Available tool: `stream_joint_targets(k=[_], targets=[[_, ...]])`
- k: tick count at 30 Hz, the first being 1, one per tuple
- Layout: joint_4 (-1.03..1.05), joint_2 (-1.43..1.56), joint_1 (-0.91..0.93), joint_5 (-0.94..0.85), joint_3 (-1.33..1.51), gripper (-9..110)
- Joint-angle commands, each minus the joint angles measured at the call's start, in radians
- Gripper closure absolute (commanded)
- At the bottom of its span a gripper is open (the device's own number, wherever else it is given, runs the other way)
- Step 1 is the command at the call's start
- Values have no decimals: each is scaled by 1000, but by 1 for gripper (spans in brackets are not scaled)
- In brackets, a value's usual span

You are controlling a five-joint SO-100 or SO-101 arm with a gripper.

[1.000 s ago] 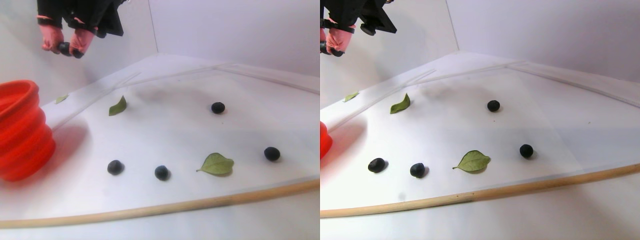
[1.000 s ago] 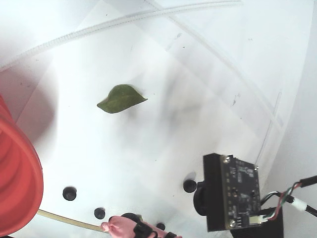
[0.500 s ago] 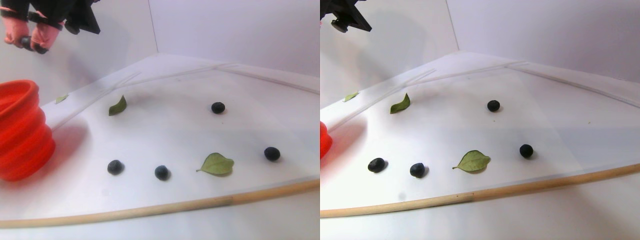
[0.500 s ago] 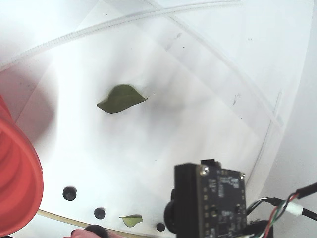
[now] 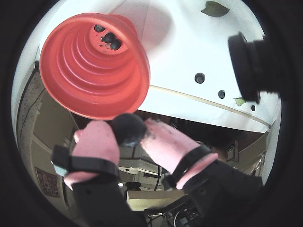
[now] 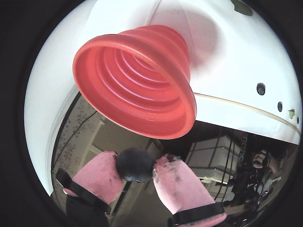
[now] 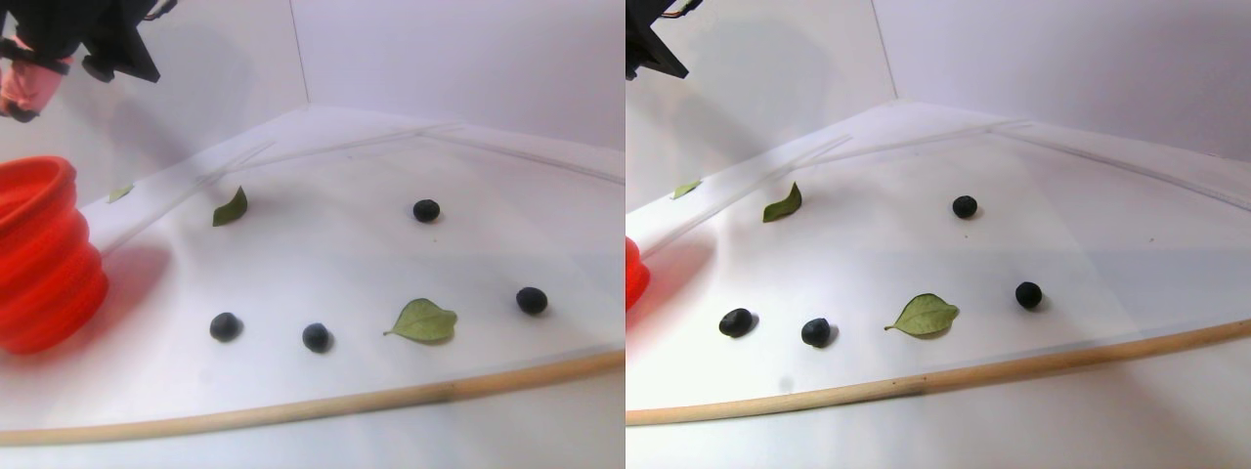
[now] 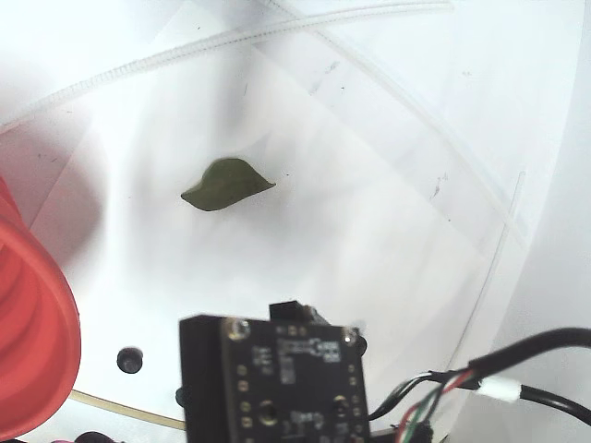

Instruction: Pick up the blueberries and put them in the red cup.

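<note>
My gripper (image 5: 129, 130) is shut on one near-black blueberry (image 5: 128, 127), pinched between the pink finger pads (image 5: 97, 142). It also shows in the other wrist view (image 6: 137, 165) with the same berry (image 6: 136, 163). The red cup (image 5: 83, 75) with its ridged wall stands just beyond the held berry, and three dark berries (image 5: 110, 38) lie on its bottom. The cup fills the other wrist view (image 6: 137, 80) and sits at the left edge of the stereo pair view (image 7: 44, 259). Several blueberries (image 7: 316, 337) lie loose on the white table.
Green leaves lie on the table (image 7: 423, 320), (image 7: 231, 208); one shows in the fixed view (image 8: 226, 183). A wooden strip (image 7: 391, 396) runs along the table's front edge. A black camera module (image 5: 251, 66) juts in at the right, and a circuit board (image 8: 277, 378) blocks the fixed view's bottom.
</note>
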Motion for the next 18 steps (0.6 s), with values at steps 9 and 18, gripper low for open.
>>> stream_joint_targets(k=[9, 18], targets=[[-101, -80, -75, 20, -15, 89], [-192, -175, -104, 67, -35, 89]])
